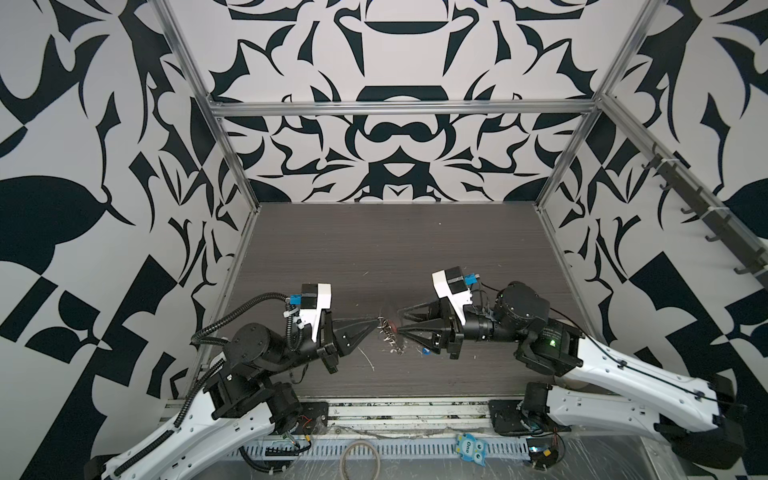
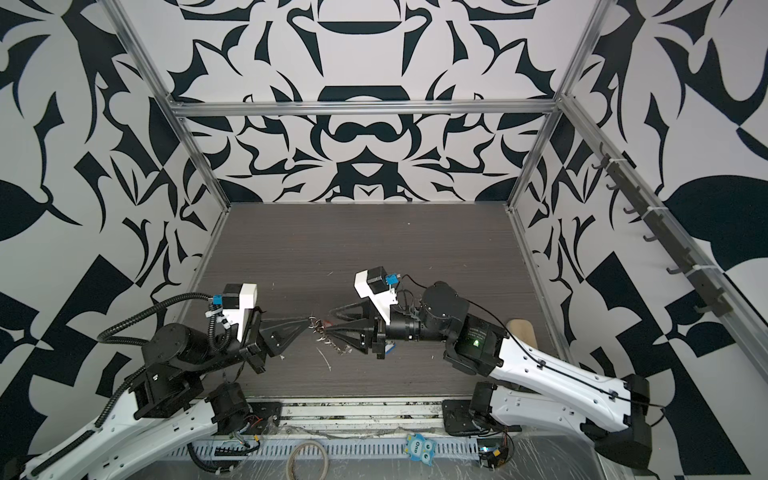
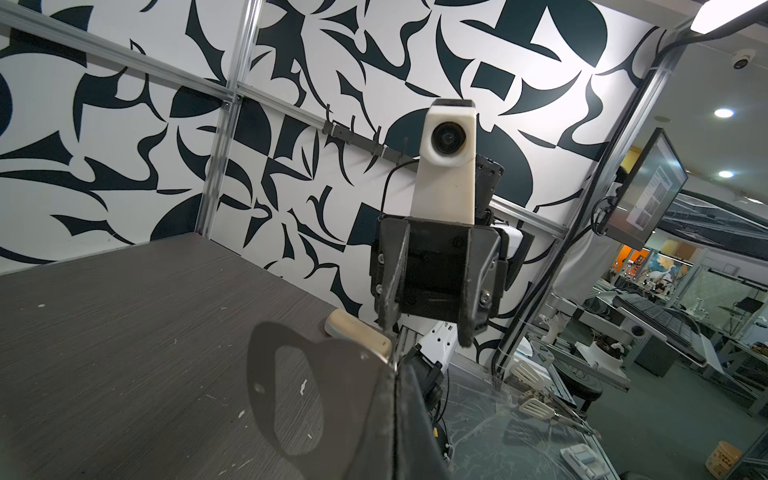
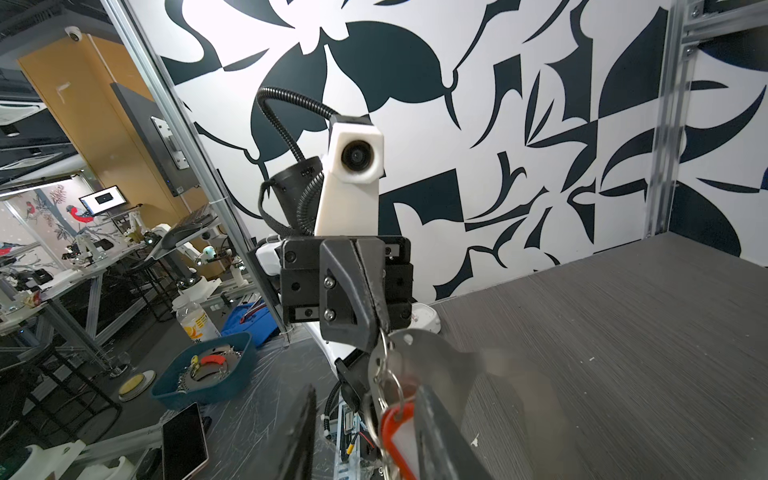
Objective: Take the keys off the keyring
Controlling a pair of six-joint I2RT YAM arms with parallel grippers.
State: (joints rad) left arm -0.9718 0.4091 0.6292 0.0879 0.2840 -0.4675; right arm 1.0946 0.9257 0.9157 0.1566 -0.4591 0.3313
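Holds an edge of the keyring (image 4: 430,353) in the closed left gripper (image 1: 376,321), above the table (image 1: 415,249). Holds the right gripper (image 1: 399,321) open around the red-tagged key (image 4: 397,424); free table beyond.

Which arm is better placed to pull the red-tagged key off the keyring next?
Probably the right. The right tool stands open at the red-tagged key, while the left tool is shut on the keyring, busy holding it.

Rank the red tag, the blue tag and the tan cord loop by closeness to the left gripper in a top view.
1. red tag, hanging just off the left gripper's tips.
2. blue tag, lying on the table farther right.
3. tan cord loop, beyond the table's front edge.
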